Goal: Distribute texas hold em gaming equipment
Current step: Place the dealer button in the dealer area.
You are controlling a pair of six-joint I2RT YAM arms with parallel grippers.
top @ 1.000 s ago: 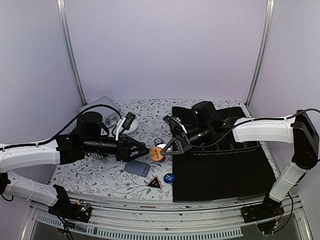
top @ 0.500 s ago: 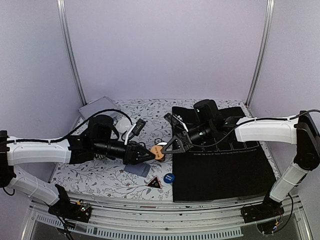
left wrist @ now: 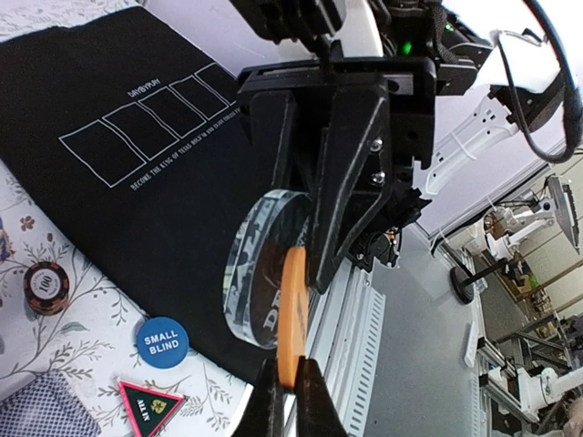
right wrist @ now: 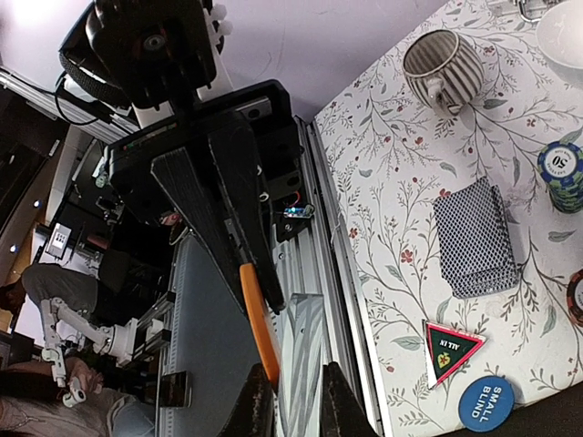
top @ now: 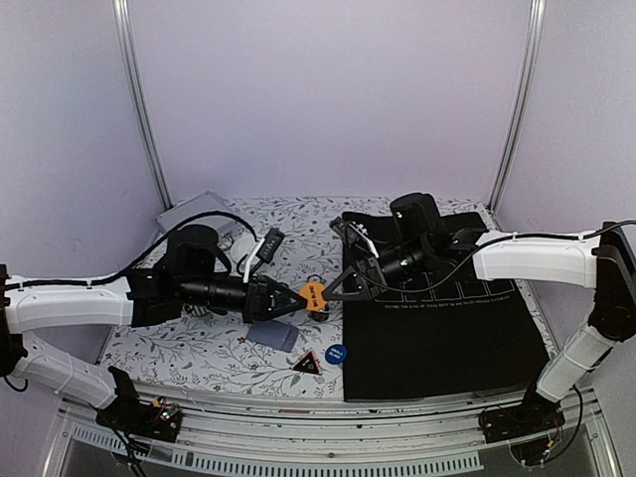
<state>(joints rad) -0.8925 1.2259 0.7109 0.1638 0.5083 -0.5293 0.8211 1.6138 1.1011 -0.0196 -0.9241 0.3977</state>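
An orange chip [top: 314, 294] hangs in the air between both arms, above the edge of the black mat [top: 437, 328]. My left gripper [top: 301, 295] is shut on its near edge; the left wrist view shows the fingertips [left wrist: 273, 401] pinching the orange chip [left wrist: 293, 309]. My right gripper [top: 329, 292] faces it from the right. It is shut on a clear-rimmed black disc [left wrist: 260, 273] and on the orange chip [right wrist: 258, 319] pressed against it. On the table lie the blue button [top: 335, 353] and the grey-blue cards [top: 273, 335].
A black triangular marker [top: 306, 363] lies beside the blue button. A red-brown chip stack [left wrist: 46, 287], a teal chip stack [right wrist: 565, 173], a striped mug [right wrist: 444, 64] and a white bowl [right wrist: 565, 27] stand on the floral cloth. The silver case [top: 194, 214] sits back left.
My left gripper has reached in and closed on the orange chip. Both grippers and the chip have barely moved.
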